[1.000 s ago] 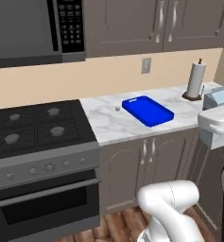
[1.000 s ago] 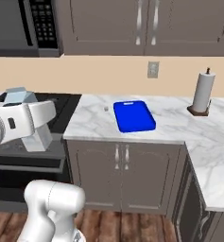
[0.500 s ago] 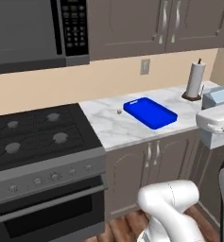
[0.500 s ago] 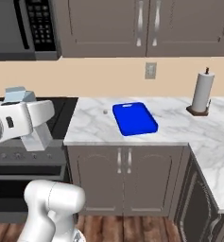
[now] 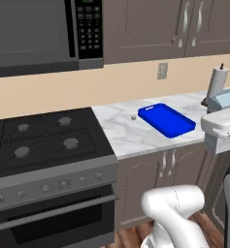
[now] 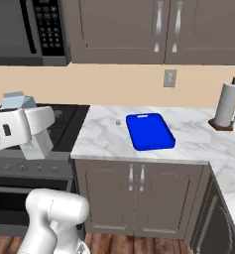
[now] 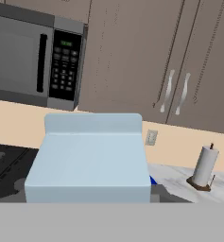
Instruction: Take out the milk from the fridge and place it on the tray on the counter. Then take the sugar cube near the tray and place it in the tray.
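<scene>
A black microwave (image 5: 43,34) hangs at the upper left, over a black gas stove (image 5: 43,140). Grey-brown cupboards (image 6: 163,30) fill the top. The wall (image 6: 109,87) is tan, with a socket (image 6: 169,78). A paper towel roll (image 6: 226,105) stands at the right. The floor (image 6: 139,245) is brown wood.

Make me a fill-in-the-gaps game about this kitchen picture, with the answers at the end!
1. The flat tray on the counter is colored ____.
2. The pale blue carton at the gripper is the ____.
3. The tiny sugar cube sits on the counter between the tray and the ____.
4. The tall white roll on a stand near the wall is a ____ roll.

Missing words: blue; milk; stovetop; paper towel
</scene>
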You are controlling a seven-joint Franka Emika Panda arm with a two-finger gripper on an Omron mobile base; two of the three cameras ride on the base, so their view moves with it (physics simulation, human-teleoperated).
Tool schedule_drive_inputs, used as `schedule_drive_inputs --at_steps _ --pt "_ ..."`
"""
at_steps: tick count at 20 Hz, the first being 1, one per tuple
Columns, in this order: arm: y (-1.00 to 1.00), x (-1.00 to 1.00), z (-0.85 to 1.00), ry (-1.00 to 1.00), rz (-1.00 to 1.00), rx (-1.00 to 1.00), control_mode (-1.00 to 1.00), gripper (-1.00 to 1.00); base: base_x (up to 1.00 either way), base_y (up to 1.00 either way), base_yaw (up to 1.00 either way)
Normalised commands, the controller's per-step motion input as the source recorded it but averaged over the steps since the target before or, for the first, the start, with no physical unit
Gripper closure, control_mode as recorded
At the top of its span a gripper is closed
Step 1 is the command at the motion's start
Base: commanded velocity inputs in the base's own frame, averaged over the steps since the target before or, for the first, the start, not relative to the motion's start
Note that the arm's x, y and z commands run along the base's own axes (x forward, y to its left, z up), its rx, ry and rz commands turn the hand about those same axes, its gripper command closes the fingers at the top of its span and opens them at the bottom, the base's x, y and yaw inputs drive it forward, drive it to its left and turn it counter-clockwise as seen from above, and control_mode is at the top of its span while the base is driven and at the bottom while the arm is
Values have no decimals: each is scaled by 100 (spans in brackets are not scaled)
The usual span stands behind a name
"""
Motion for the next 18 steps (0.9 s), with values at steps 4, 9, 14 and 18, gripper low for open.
schedule_drive_inputs --at_steps 4,9,14,18 --pt "0 0 0 0 0 0 100 100 44 -9 37" --pt "0 0 0 0 0 0 100 100 15 -68 34" --pt "0 0 0 0 0 0 100 100 9 -85 7" --pt "0 0 0 0 0 0 100 100 58 -2 0"
